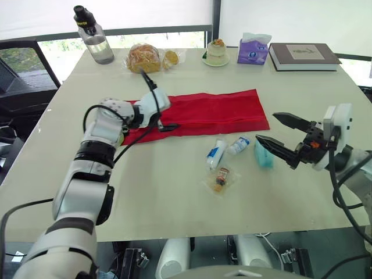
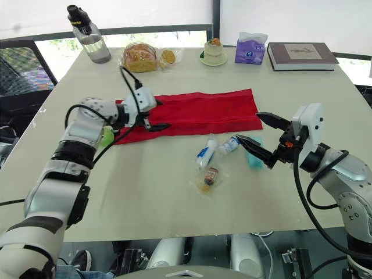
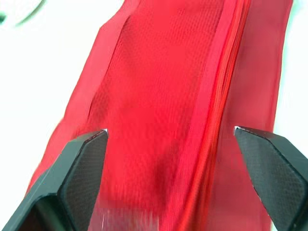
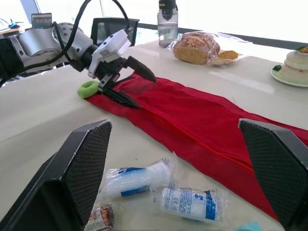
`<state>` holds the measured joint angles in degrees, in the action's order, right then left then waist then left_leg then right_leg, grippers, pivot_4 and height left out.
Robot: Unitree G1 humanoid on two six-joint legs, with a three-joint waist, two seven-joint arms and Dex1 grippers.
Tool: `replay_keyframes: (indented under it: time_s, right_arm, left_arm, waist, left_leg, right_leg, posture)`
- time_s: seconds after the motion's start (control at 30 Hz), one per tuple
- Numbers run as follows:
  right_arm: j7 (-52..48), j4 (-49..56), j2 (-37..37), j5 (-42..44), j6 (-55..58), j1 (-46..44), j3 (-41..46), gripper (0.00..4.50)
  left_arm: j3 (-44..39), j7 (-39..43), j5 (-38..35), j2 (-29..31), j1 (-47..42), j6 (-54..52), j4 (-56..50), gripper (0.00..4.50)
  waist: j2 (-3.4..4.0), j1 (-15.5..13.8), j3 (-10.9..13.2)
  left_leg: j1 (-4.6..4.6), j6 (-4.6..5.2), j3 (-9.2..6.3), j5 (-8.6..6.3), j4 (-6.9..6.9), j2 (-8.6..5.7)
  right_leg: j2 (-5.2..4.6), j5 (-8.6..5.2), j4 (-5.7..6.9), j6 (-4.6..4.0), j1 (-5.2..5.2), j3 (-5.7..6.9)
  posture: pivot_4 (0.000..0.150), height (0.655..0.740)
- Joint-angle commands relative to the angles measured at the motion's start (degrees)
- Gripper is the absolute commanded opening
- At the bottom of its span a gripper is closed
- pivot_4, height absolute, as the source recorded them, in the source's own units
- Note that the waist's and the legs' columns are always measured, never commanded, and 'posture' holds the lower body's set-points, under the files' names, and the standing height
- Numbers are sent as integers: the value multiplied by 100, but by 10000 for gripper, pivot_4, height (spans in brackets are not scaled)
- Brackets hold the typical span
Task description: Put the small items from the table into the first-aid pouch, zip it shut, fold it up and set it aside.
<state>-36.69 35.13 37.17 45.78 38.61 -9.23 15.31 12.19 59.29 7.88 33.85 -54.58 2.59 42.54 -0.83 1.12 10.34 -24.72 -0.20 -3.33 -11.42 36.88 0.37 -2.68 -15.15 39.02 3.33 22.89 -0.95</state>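
The red pouch (image 1: 209, 110) lies unfolded and flat across the middle of the worktop (image 1: 174, 203), with a zip line running along its length. I cannot tell whether the zip is open.

The left gripper (image 4: 146, 92) is at the pouch's left end with its fingers spread. One finger is low at the near edge of the fabric and the other is raised above it, with red mesh between them. A green ring (image 4: 89, 88) sits just beside that end of the pouch.

In front of the pouch, towards its right half, lie the small items. Two wrapped white rolls (image 1: 215, 154) (image 1: 238, 145) are close together, and a clear packet (image 1: 220, 178) lies nearer the front edge. A teal pack (image 1: 264, 156) is just to the right.

The right gripper (image 1: 265, 127) hangs above the teal pack with its fingers spread wide, holding nothing.

Along the far edge stand a bottle (image 1: 96, 40), bagged bread (image 1: 144, 58), a cake on a plate (image 1: 217, 52), a tissue pack (image 1: 253, 51) and a book (image 1: 303, 56).
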Motion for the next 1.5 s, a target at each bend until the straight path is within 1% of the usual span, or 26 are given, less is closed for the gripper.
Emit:
replay_keyframes:
  time_s: [0.03,0.13,0.2,0.23,0.4,0.43,0.47,0.5,0.8,0.97,1.1,1.13,1.23,1.33,1.5]
  right_arm:
    - [123,181,38,60,-47,-105,9,45000]
    - [201,254,90,83,-26,-5,85,45000]
    - [281,316,92,87,-23,56,131,45000]
    - [311,345,98,101,-21,82,150,45000]
    - [450,487,156,174,-13,292,296,45000]
    - [462,496,169,181,-15,329,324,45000]
    - [471,501,184,194,-16,359,348,45000]
    - [475,503,197,209,-16,382,369,45000]
    - [396,462,446,425,-28,527,566,45000]
    - [-114,361,786,748,-29,744,933,45000]
    - [-423,244,1018,760,-63,717,937,45000]
    - [-540,169,1094,674,-98,652,839,45000]
    - [-979,-173,1315,123,-353,226,178,45000]
    - [-1483,-777,1383,-539,-726,-466,-630,45000]
    - [-2232,-1994,1056,-1648,-1483,-1849,-1921,45000]
  left_arm:
    - [257,-516,406,-290,-301,420,419,44486]
    - [390,-976,663,-562,-542,676,948,44486]
    - [359,-1172,683,-673,-675,768,1286,39505]
    - [344,-1234,695,-702,-732,816,1425,36371]
    - [332,-1334,698,-767,-901,1109,1833,12853]
    - [332,-1329,698,-771,-913,1145,1869,6860]
    - [329,-1318,693,-777,-923,1186,1900,3296]
    - [324,-1310,686,-784,-931,1216,1924,738]
    - [250,-1124,536,-888,-889,1258,1814,738]
    - [266,-1109,578,-921,-805,1262,1755,738]
    - [278,-1120,604,-935,-797,1252,1784,738]
    - [273,-1111,596,-947,-801,1237,1790,738]
    - [275,-1093,591,-974,-803,1233,1794,738]
    - [307,-1052,609,-1034,-788,1252,1771,738]
    - [310,-1059,627,-1104,-809,1222,1759,738]
  waist:
    - [0,-7,0]
    - [-2,-31,1]
    - [-2,-34,1]
    - [-3,-30,1]
    - [-2,-24,1]
    - [-3,-28,2]
    - [-3,-28,2]
    - [-3,-30,2]
    - [-3,-32,2]
    - [-4,-40,2]
    - [-4,-38,2]
    - [-4,-38,2]
    - [-4,-14,2]
    - [-4,-5,3]
    - [-5,-11,4]
  left_leg:
    - [0,0,0,0,0,0]
    - [-4,0,-2,0,1,-1]
    - [-5,0,-1,0,2,-1]
    - [-4,0,-2,0,2,-2]
    - [-4,0,-2,0,1,-2]
    - [-5,0,-2,0,1,-2]
    - [-5,0,-2,0,1,-2]
    - [-5,0,-1,0,1,-2]
    - [-5,0,-1,0,4,-2]
    - [-6,0,-2,0,5,-3]
    - [-4,0,-2,0,8,-3]
    - [-4,0,-2,0,9,-3]
    - [-2,1,1,0,19,-3]
    - [1,1,0,0,29,-1]
    - [-2,1,-1,0,33,-2]
  right_leg:
    - [1,0,0,0,0,0]
    - [1,0,-1,1,0,2]
    - [0,1,-2,1,0,2]
    - [0,1,-2,2,0,2]
    - [0,1,-2,2,0,3]
    - [0,1,-2,2,0,3]
    - [0,1,-2,2,0,2]
    - [0,1,-2,2,0,2]
    - [-1,2,0,2,0,2]
    - [-1,2,-2,3,-2,3]
    - [-1,2,0,3,-3,3]
    - [0,2,1,3,-4,2]
    - [0,5,1,9,-8,-1]
    - [1,7,-1,15,-14,2]
    - [1,10,-3,19,-14,1]
  posture:
    - [1500,7400]
    - [1500,7400]
    - [1500,7400]
    - [1500,7400]
    - [1500,7400]
    - [1500,7400]
    - [1500,7400]
    - [1500,7400]
    - [1500,7400]
    - [1500,7400]
    - [1500,7400]
    - [1500,7400]
    - [1500,7400]
    - [1500,7400]
    - [1500,7400]
